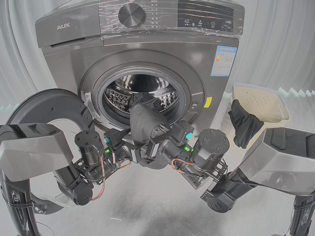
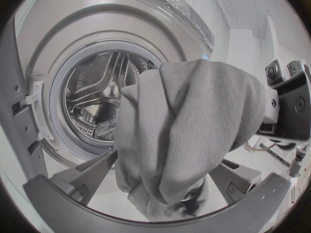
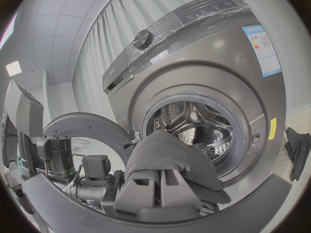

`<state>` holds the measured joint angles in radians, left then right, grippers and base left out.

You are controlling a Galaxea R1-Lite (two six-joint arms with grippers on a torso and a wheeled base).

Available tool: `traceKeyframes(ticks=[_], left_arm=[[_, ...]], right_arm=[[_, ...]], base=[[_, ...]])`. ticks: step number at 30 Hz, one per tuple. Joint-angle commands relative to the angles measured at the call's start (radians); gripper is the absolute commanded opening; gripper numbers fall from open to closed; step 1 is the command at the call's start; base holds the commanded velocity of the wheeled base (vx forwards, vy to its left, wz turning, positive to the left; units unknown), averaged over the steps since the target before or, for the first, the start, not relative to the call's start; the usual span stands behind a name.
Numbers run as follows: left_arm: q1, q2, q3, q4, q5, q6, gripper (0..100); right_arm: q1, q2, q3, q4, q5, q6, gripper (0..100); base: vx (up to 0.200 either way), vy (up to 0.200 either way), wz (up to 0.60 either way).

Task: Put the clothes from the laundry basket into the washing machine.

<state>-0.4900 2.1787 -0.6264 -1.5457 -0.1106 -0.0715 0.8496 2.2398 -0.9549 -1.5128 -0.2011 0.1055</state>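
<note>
Clasping garment (image 1: 144,123) before washing machine (image 1: 69,69)

We're in a staged test room here, a lab setup rather than anyone's home: pale curtains (image 1: 279,33) hang wall to wall behind the washing machine (image 1: 141,59), whose control panel wears plastic film (image 1: 170,20) and whose front carries an energy sticker (image 1: 223,60). Overhead there's an office-style tiled ceiling (image 3: 48,23) with a flat light panel (image 3: 13,68). Down below, a smooth grey floor (image 1: 137,207), with a cream laundry basket (image 1: 262,105) just right of the machine.
</note>
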Motion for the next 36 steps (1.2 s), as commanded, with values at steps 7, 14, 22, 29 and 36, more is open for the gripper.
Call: traceKeyframes(ticks=[7, 14, 22, 29, 36], left_arm=[[0.005, 0.033, -0.049, -0.001, -0.003, 0.001, 0], [0.011, 0.041, -0.064, -0.001, -0.001, -0.001, 0], [0.013, 0.030, -0.067, -0.001, 0.002, -0.008, 0], [0.010, -0.028, -0.032, -0.002, 0.006, -0.014, 0], [0.010, -0.051, -0.001, -0.005, 0.009, -0.025, 0]], right_arm=[[0.014, 0.009, 0.005, -0.003, -0.001, 0.000, 0], [0.014, 0.003, 0.011, -0.007, -0.001, 0.002, 0], [0.013, -0.006, 0.048, -0.015, -0.001, 0.002, 0], [0.002, 0.001, 0.054, -0.012, -0.012, 0.005, 0], [0.009, -0.002, 0.064, -0.012, -0.011, 0.014, 100]], base=[[0.000, 0.000, 0.00], [0.000, 0.000, 0.00], [0.000, 0.000, 0.00], [0.000, 0.000, 0.00], [0.000, 0.000, 0.00]])
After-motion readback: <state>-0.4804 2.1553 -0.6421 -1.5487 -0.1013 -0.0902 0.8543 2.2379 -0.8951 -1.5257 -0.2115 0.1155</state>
